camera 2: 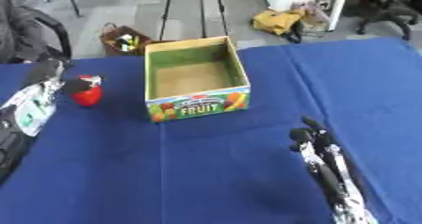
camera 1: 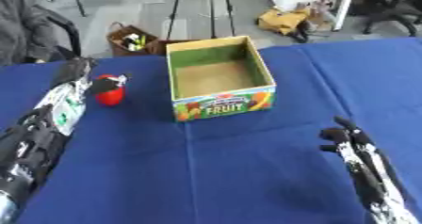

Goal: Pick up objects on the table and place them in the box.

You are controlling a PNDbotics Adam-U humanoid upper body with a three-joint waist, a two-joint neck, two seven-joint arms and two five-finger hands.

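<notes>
Left hand (camera 1: pixel 97 84): dark fingers and thumb are closed round a red fruit (camera 1: pixel 109 96), pinching it at its upper part. The fruit shows below and just right of the fingertips. It is rounded, glossy red, slightly taller than wide, its long axis near upright, upper end toward the fingers. Whether it rests on the cloth (camera 1: pixel 247 171) or is held clear of it cannot be told.

The box (camera 1: pixel 221 103) stands to the right of the left fingers, near the fruit but apart from it. It is open-topped, green inside with a tan floor, and its front panel reads "FRUIT". Nothing shows inside it.

Right hand (camera 1: pixel 346 140): low at the right, well apart from the box, fingers extended upward and relaxed, holding nothing.

Blue cloth covers the table under all items.
</notes>
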